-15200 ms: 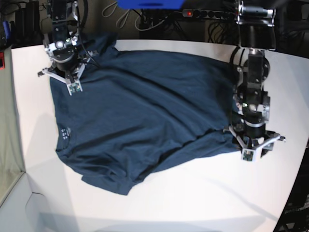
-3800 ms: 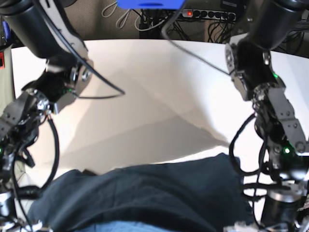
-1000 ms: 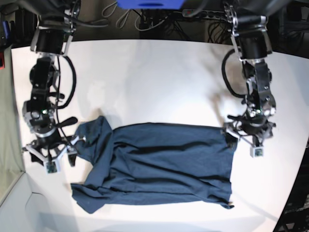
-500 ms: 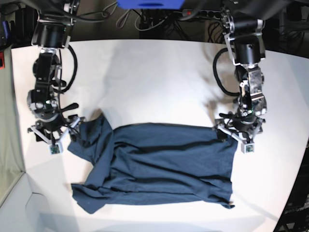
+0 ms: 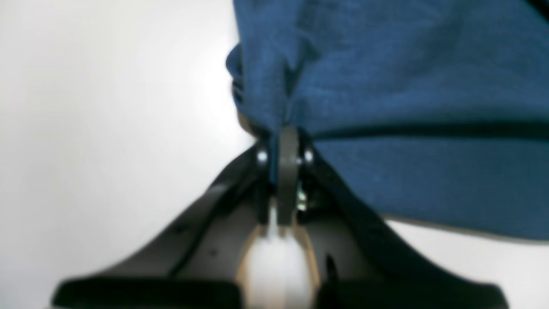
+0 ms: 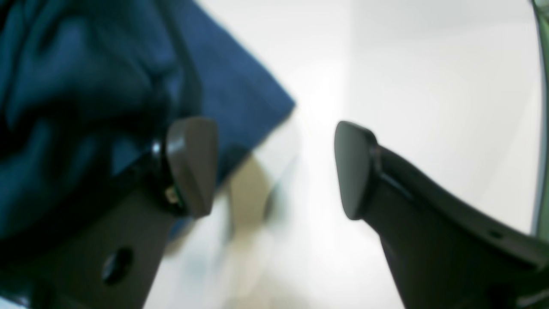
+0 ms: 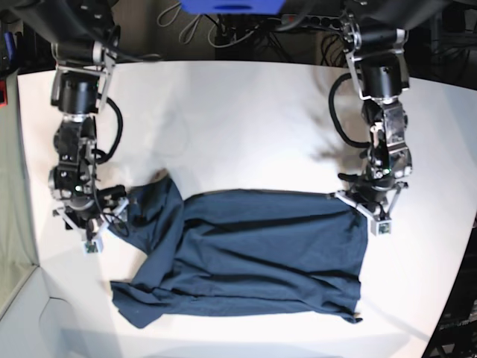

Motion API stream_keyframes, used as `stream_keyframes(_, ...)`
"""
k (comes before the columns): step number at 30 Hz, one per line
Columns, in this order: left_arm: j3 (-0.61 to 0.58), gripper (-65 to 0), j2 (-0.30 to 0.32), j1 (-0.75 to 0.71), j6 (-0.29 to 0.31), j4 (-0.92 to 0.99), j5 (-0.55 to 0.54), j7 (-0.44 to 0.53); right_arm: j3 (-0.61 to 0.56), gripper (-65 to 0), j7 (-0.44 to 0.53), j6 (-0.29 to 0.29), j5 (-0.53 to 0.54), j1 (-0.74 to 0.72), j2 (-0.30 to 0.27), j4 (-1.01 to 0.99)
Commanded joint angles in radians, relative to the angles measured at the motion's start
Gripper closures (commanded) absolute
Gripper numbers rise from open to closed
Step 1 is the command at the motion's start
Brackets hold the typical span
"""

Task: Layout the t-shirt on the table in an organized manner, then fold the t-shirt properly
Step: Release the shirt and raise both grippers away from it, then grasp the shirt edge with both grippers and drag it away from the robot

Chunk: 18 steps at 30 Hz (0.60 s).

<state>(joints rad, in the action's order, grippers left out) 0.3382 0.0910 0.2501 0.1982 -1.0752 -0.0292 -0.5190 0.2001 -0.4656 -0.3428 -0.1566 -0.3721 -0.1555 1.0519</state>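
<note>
My left gripper (image 5: 285, 143) is pinching shut on the hem corner of the t-shirt (image 7: 253, 253), cloth bunching up between the pads. My right gripper (image 6: 274, 169) is standing wide open w/ nothing between the fingers (image 6: 191, 165), one finger sitting just beside the sleeve edge (the other over bare top). In the base view the right gripper (image 7: 91, 224) is hanging at the shirt's sleeve end, toward the table's (image 7: 238, 119) left edge; the left one (image 7: 367, 203) is at the far hem corner, toward the right edge.

The shirt is lying across the near half of the table, body fairly flat, sleeve end rumpled and folded over.

Handling, imo: it's looking soft, light and limp, so it'll likely sag and drag rather than hold shape. Best hold looks like hems, corners and shoulder seams, where the cloth is doubled.

Count: 1 t-shirt, 1 table, 2 grippers.
</note>
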Motion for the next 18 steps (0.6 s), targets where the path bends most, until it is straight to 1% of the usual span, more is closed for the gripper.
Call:
stream_keyframes(1, 0.015, -0.5, 0.013, 0.013, -0.009, -0.036, 0.001, 0.023, -0.001, -42.6, 0.018, 0.003, 0.005, -0.023, -0.003, 0.009)
stream_keyframes(3, 0.052, -0.3, 0.013, -0.002, -0.009, -0.069, 0.004, 0.023, -0.041, -42.6, 0.018, 0.003, 0.005, -0.025, 0.01, 0.008)
stream_keyframes(7, 0.074, -0.3, 0.013, -0.002, -0.009, -0.072, 0.007, 0.023, -0.1, -42.6, 0.026, 0.003, 0.005, -0.025, 0.012, 0.008)
stream_keyframes(11, 0.074, -0.3, 0.014, -0.01, -0.009, -0.07, 0.007, 0.023, -0.127, -42.6, 0.094, 0.003, 0.005, -0.014, 0.015, 0.006)
stream_keyframes(13, 0.074, -0.3, 0.014, -0.021, -0.009, -0.07, 0.007, 0.027, -0.136, -42.6, 0.095, 0.003, 0.005, -0.014, 0.015, -0.009)
stream_keyframes(18, 0.074, -0.3, 0.014, -0.021, -0.009, -0.07, 0.007, 0.029, -0.139, -42.5, 0.103, 0.003, 0.004, -0.017, 0.015, -0.121)
